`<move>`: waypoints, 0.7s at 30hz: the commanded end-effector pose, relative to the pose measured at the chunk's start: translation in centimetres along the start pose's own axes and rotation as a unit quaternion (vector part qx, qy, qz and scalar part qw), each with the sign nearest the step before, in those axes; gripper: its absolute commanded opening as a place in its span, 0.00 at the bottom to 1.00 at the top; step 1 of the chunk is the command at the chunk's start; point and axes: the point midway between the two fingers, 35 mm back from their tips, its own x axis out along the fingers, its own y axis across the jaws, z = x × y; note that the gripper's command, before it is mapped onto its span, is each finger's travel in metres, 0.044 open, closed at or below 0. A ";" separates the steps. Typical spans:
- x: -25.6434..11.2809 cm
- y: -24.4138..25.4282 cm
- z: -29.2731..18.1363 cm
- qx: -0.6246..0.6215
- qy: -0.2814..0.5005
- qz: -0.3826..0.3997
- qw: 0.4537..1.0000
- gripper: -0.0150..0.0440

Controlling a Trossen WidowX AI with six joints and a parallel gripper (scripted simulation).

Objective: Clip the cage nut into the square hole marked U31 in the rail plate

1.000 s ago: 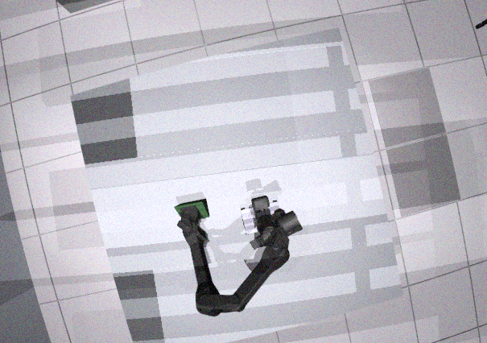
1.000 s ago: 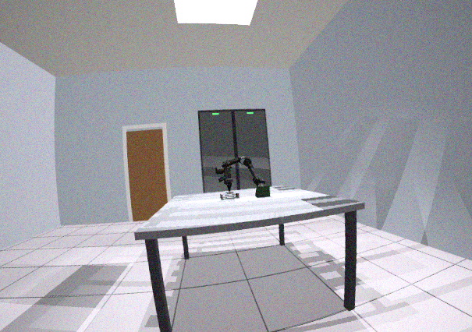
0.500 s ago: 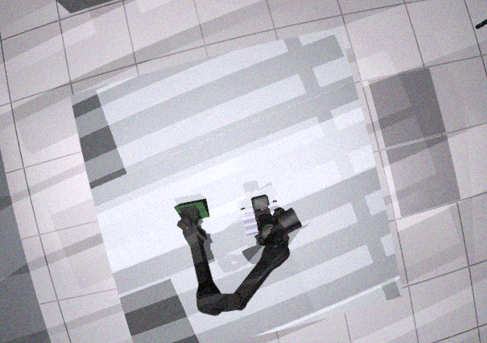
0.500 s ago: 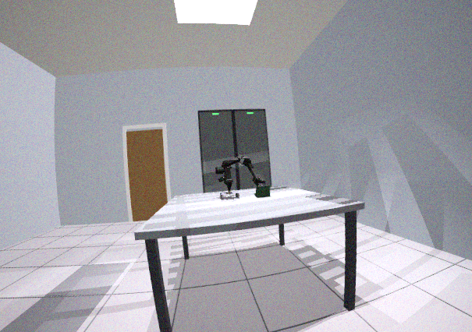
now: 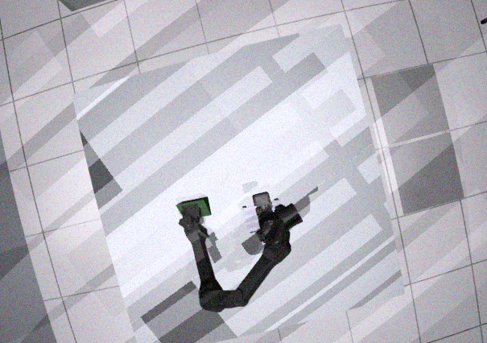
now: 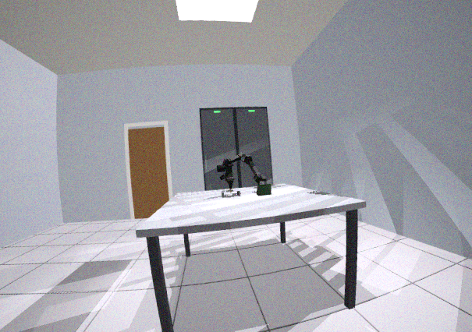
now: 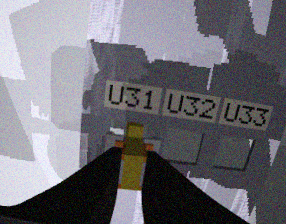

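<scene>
In the wrist view, my gripper is shut on the cage nut, which shows as a yellow strip with orange bits at its sides, between the black fingertips. The nut is over the square hole below the U31 label and hides much of that hole. The grey rail plate also has the U32 hole and the U33 hole. In the exterior view the gripper points down just above the plate. I cannot tell whether the nut touches it.
A green box is beside the arm's base. The arm bends round between base and plate. The plate stands raised on the white table. Patchy shadows cross the table and plate.
</scene>
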 end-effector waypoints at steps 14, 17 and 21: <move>0.0 0.2 0.0 0.001 0.000 -0.021 1.000 0.29; 0.0 0.2 0.0 0.001 0.000 -0.024 1.000 0.29; 0.0 0.3 0.0 0.001 0.000 -0.028 1.000 0.29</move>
